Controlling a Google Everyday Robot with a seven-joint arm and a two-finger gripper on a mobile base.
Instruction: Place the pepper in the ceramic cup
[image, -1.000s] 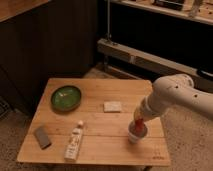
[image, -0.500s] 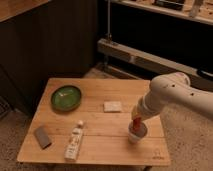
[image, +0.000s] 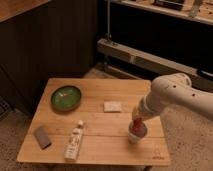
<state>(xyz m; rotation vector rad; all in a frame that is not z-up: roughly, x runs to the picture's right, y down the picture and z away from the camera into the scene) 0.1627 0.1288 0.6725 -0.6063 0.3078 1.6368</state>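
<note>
Gripper: the gripper (image: 136, 116) at the end of the one big white robot arm (image: 172, 95) hangs just above the cup, near the right front of the table. It has let go of the top of the pepper.
Pepper: the one small red-orange long pepper (image: 136, 124) stands almost straight up and down. Its pale yellow end points up into the gripper and its red end points down into the cup's mouth.
Cup: the one small round white ceramic cup (image: 136, 134) stands upright on the table, right under the pepper.
Table: the one light wooden table (image: 100, 125) holds everything.
Other things, one of each: a flat pale square pad (image: 112, 106) near the middle, a round green plate (image: 66, 97) at the back left, a white bottle (image: 74, 141) lying on its side at the front, and a dark grey flat block (image: 42, 136) at the front left.
Change: the pepper sits a little lower over the cup than half a second ago. The other things have not moved.
</note>
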